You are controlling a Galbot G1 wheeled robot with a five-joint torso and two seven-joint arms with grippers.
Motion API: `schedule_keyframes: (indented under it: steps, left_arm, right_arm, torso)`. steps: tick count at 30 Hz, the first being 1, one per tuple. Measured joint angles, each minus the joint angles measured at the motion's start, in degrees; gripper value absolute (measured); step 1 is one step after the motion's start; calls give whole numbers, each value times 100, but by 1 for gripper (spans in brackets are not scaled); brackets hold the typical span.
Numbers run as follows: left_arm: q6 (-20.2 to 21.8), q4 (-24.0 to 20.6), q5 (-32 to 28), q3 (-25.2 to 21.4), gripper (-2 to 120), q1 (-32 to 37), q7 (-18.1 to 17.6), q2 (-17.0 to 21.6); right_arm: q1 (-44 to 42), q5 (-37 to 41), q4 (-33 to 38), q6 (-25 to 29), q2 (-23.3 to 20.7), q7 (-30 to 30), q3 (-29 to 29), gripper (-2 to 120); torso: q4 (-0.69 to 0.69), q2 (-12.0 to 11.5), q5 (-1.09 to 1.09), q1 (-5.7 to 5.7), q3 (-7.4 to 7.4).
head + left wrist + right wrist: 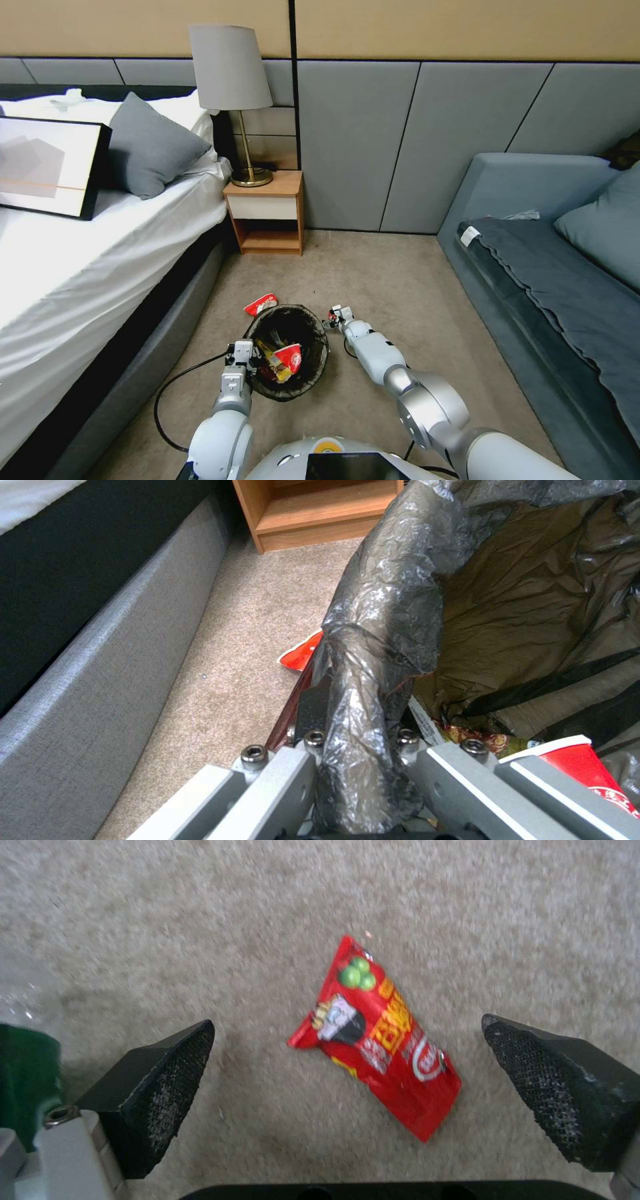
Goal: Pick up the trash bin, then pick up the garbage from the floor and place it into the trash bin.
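Note:
The trash bin [323, 353], round with a dark bag folded over its rim [387, 610], stands on the carpet right in front of me. My left gripper [241, 355] is shut on the near left of that rim [353, 760]. Red and yellow wrappers [283, 360] and a red cup-like piece [580, 765] lie inside. A red-and-white wrapper [261, 305] lies on the floor just beyond the bin [301, 652]. My right gripper [337, 315] hovers low to the bin's right, open, its fingertips either side of a red snack packet [380, 1040] on the carpet. A clear, green-labelled bottle [27, 1075] shows beside it.
A bed [80, 267] with a grey base runs along the left. A wooden nightstand [267, 213] with a lamp [233, 80] stands at the back. A blue-grey sofa [533, 267] fills the right. A black cable [167, 393] loops on the carpet by my left arm.

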Motion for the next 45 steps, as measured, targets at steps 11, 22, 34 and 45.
schedule_keyframes:
  steps: [11, 22, 34, 45]
  left_arm:
    - [-1, -14, 0, 16, 0, -4, 0, 1]
    - [-3, -4, 5, 36, 0, 12, 0, 5]
    - [-19, -15, 17, 64, 0, 37, -1, 7]
    - [-23, -11, 14, 72, 0, 5, -2, 8]
  right_arm:
    - [19, 76, -88, 13, -54, -32, 29, 77]
    - [29, 104, -143, 43, -101, -97, 50, 34]
    - [67, 135, -201, 46, -156, -123, 84, 18]
    - [31, 131, -200, 89, -174, -125, 88, 0]
  torso:
    - [0, 0, 0, 0, 0]
    - [0, 0, 0, 0, 0]
    - [-1, 0, 0, 0, 1]
    - [0, 0, -1, 0, 0]
